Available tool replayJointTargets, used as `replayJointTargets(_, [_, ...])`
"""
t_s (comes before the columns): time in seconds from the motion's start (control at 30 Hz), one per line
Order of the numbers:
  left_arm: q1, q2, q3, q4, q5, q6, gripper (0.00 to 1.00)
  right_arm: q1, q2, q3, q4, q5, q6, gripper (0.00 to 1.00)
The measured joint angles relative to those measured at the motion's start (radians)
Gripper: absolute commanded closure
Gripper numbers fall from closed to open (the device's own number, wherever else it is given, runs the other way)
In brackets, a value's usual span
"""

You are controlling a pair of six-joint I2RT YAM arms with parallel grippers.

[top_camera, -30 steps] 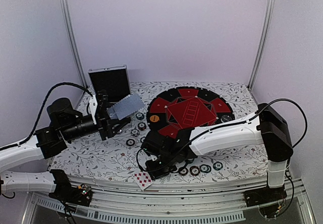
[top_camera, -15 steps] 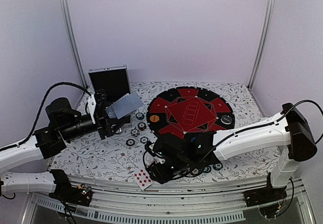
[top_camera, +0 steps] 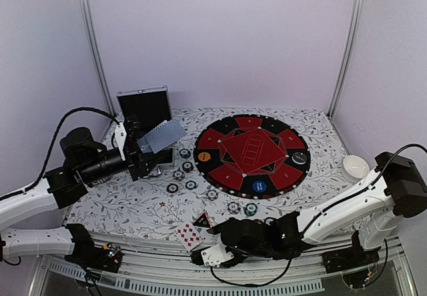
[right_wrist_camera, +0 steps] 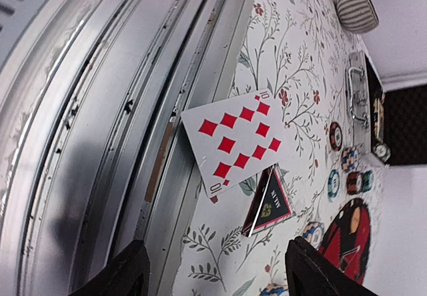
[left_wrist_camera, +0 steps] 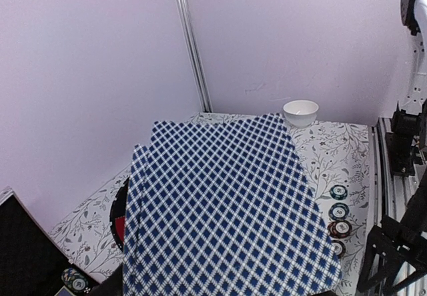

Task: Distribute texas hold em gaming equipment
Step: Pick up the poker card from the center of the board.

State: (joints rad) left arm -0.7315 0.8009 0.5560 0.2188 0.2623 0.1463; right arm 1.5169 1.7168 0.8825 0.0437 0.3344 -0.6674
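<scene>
One "10" card (right_wrist_camera: 231, 141); left hand (top_camera: 145, 151) grips deck (left_wrist_camera: 227, 209).

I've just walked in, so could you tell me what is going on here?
The left gripper holds a fan of blue-checked playing cards up near the silver-edged black case. The right gripper, open, sits low at the near edge of the table by a face-up ten of diamonds card and a small red-black triangle. Striped poker chips lie beside the round red-and-black mat.
</scene>
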Motion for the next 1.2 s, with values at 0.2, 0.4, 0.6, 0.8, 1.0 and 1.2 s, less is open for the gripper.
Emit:
replayJointTargets(0.2, [0.009,0.01,0.0,-0.001,0.006,0.008,0.48,-0.001,0.022,-0.02,0.194,-0.019,-0.416,0.33])
replayJointTargets(0.4, [0.031,0.014,0.0,-0.001,0.007,0.011,0.48,0.002,0.114,-0.008,0.301,-0.034,-0.645,0.33])
replayJointTargets(0.6, [0.039,0.015,0.0,-0.001,0.013,0.011,0.48,0.002,0.174,-0.014,0.349,-0.038,-0.759,0.33])
replayJointTargets(0.8, [0.047,0.015,0.0,0.0,0.019,0.011,0.47,-0.01,0.258,-0.006,0.447,-0.028,-0.826,0.36])
replayJointTargets(1.0, [0.05,0.014,0.0,0.0,0.027,0.011,0.47,-0.032,0.304,0.032,0.478,-0.044,-0.85,0.41])
replayJointTargets(1.2, [0.05,0.007,0.0,0.0,0.04,0.011,0.46,-0.039,0.35,0.083,0.497,-0.076,-0.864,0.45])
